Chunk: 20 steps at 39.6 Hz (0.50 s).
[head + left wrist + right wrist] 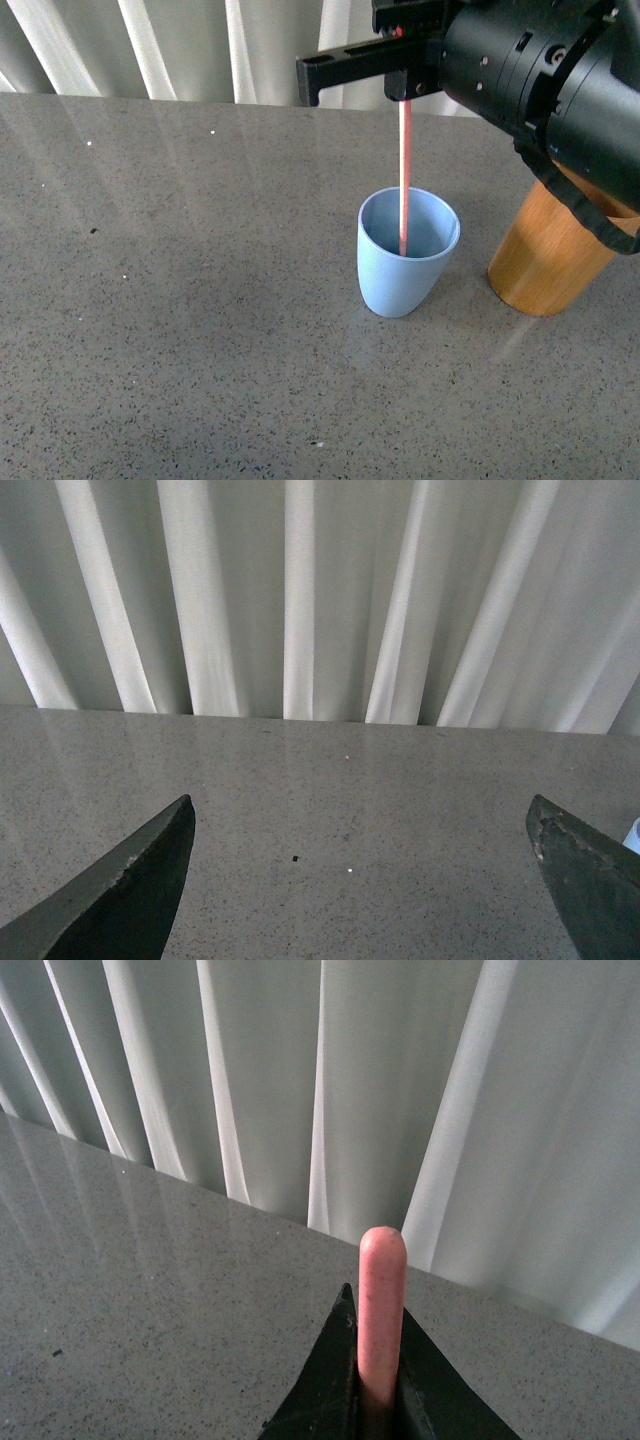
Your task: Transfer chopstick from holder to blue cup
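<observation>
In the front view my right gripper point(404, 88) is shut on the top of the pink chopstick point(404, 180), which hangs straight down with its lower end inside the light-blue cup point(405, 270). The orange-brown wooden holder point(545, 258) stands just right of the cup, partly behind my right arm. The right wrist view shows the chopstick's rounded end point(382, 1305) poking out between the closed black fingers point(325, 1385). My left gripper point(362, 875) is open over bare table, its fingertips point(150, 865) wide apart with nothing between them.
The grey speckled table point(180, 280) stretches left and in front of the cup. White pleated curtains point(180, 45) hang behind its far edge. A sliver of blue point(634, 835) shows at the edge of the left wrist view.
</observation>
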Tool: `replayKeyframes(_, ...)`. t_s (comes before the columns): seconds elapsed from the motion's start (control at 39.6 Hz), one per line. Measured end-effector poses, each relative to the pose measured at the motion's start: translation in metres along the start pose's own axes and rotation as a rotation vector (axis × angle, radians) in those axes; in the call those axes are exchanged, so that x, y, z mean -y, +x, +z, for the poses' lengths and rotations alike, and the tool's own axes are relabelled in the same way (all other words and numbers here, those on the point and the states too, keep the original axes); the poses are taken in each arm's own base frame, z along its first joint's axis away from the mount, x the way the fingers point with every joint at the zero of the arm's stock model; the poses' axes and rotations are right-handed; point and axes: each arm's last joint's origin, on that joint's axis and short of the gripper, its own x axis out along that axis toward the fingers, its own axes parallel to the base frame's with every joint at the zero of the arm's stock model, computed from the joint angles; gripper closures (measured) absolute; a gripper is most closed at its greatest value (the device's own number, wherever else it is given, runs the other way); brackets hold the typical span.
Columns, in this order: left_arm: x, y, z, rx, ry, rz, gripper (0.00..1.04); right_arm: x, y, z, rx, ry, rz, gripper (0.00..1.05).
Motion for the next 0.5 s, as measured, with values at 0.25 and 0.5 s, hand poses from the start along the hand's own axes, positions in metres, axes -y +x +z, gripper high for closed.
replayKeyframes(0.25, 0.0, 0.0, 0.0, 0.0, 0.0, 0.0, 0.07, 0.002, -0.002, -0.015, -0.043, 0.002, -0.009, 0.78)
replayKeyframes(0.5, 0.0, 0.0, 0.0, 0.0, 0.0, 0.0, 0.07, 0.013, -0.012, 0.001, -0.02, 0.011, -0.07, 0.34)
